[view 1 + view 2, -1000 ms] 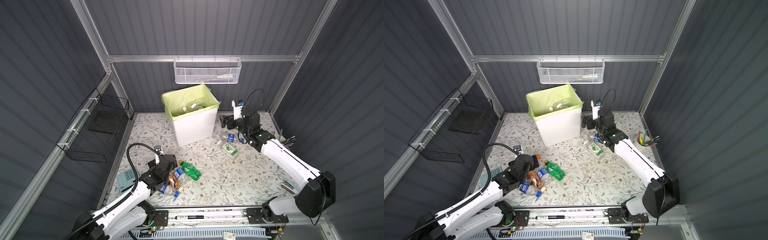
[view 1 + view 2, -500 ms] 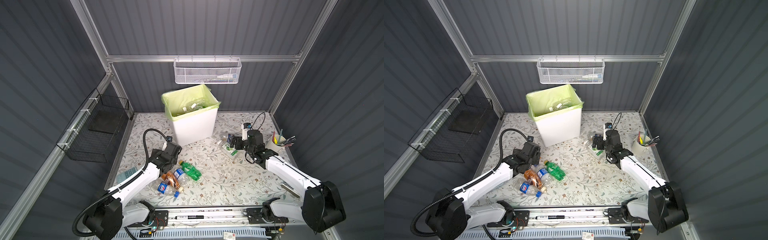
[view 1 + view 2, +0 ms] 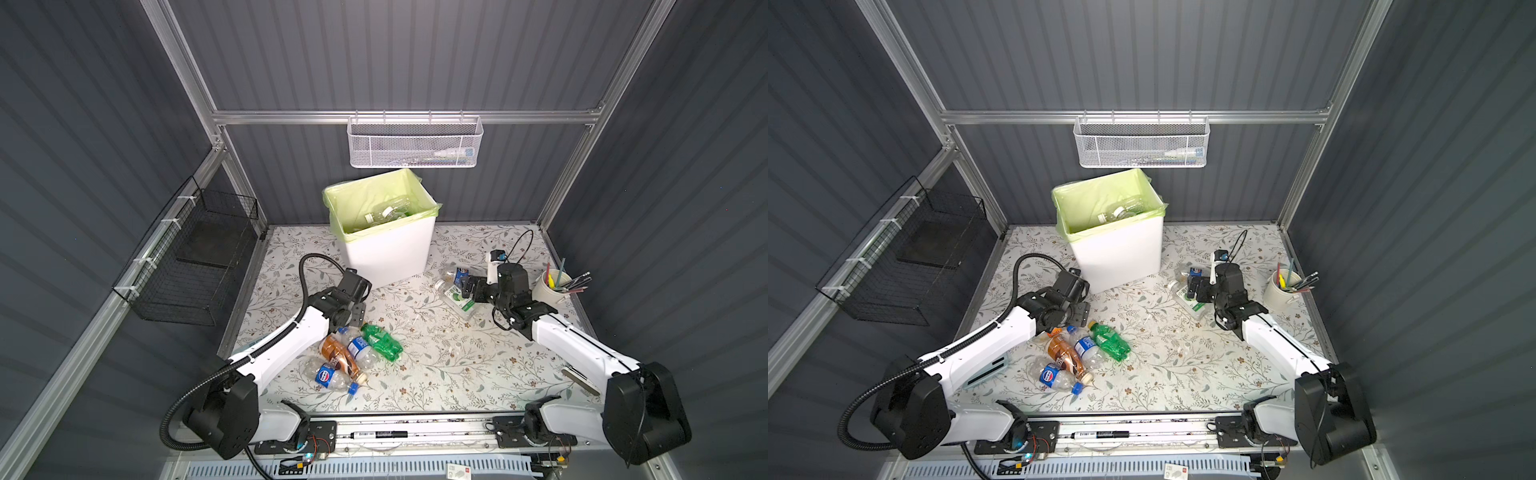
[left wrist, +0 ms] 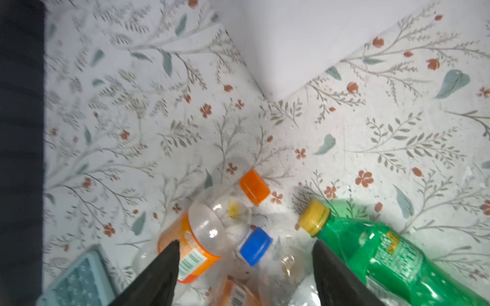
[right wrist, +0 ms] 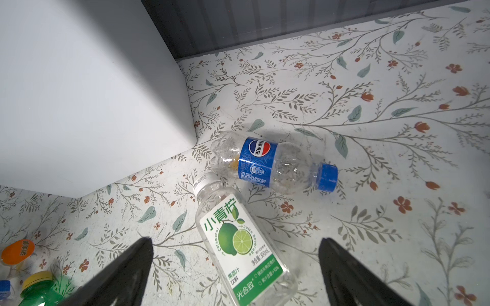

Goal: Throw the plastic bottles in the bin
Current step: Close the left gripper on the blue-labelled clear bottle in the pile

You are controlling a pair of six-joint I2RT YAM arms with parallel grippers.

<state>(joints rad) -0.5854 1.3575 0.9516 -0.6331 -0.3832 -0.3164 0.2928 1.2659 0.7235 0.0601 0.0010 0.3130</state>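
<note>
The bin (image 3: 386, 257) is smooth matt white plastic, its liner (image 3: 374, 195) thin crinkled film. The green bottle (image 4: 392, 254) is glossy, translucent, dented plastic; the table (image 5: 371, 119) has a matt floral-printed covering, and the mesh basket (image 3: 413, 143) is white-coated metal wire.

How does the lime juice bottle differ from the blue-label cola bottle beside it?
The lime juice bottle has a green-and-white label and white cap; the cola bottle has a blue label and blue cap. The lime juice bottle looks flat-sided; the cola bottle is round. The lime juice bottle's cap points toward the bin; the cola bottle's points away. Both are clear and lie on their sides.
</note>
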